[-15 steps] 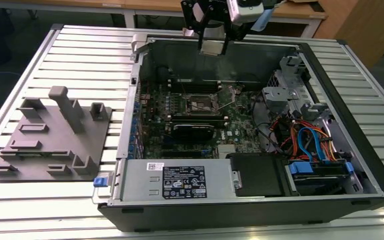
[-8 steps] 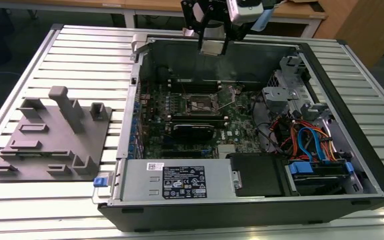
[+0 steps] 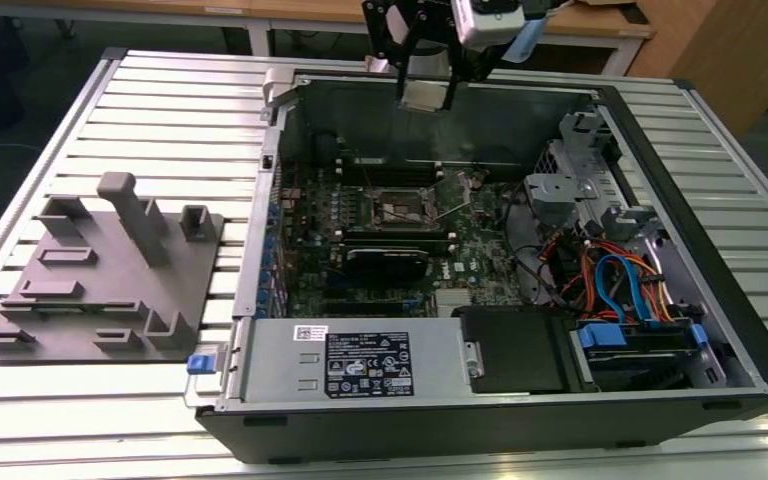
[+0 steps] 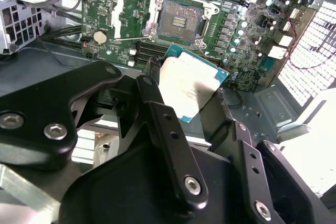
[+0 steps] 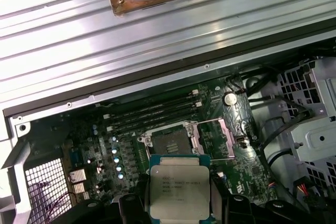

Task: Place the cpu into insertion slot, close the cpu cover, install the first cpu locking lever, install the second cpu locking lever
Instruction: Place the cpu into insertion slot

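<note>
My gripper hangs above the far wall of the open computer case, shut on the cpu, a small flat square chip with a pale metal top. The black fingers clamp the cpu by two opposite edges, as the first wrist view also shows for the cpu. Below and nearer on the green motherboard lies the insertion slot, uncovered, with its dark centre bare. The cpu cover stands swung open beside the slot.
A grey power-supply box fills the case's near edge, with a long black card between it and the slot. Coloured cables and a metal drive cage crowd the exterior view's right. A grey fixture block sits on the slatted table.
</note>
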### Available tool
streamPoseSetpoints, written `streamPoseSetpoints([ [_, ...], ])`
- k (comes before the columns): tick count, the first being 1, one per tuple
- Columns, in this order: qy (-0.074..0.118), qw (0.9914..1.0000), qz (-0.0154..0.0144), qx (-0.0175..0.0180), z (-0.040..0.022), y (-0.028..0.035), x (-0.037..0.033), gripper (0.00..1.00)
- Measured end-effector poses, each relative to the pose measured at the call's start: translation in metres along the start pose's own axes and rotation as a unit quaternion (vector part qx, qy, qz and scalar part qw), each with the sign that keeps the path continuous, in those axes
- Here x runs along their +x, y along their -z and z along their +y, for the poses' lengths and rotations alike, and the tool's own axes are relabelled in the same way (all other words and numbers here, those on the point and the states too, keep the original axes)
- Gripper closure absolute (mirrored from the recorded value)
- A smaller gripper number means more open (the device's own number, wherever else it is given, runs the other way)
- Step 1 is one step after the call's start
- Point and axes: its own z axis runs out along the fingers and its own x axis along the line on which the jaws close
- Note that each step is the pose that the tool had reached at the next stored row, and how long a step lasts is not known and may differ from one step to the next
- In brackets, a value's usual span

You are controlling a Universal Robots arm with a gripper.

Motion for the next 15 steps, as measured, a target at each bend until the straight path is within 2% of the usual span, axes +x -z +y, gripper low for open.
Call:
streamPoseSetpoints([
  [7, -0.021, 0.99979, -0.0018, -0.0004, 0.0000, -0.0001, 0.0000, 0.46],
  [15, -0.047, 0.99890, -0.0041, -0.0009, 0.0000, -0.0003, 0.0000, 0.46],
])
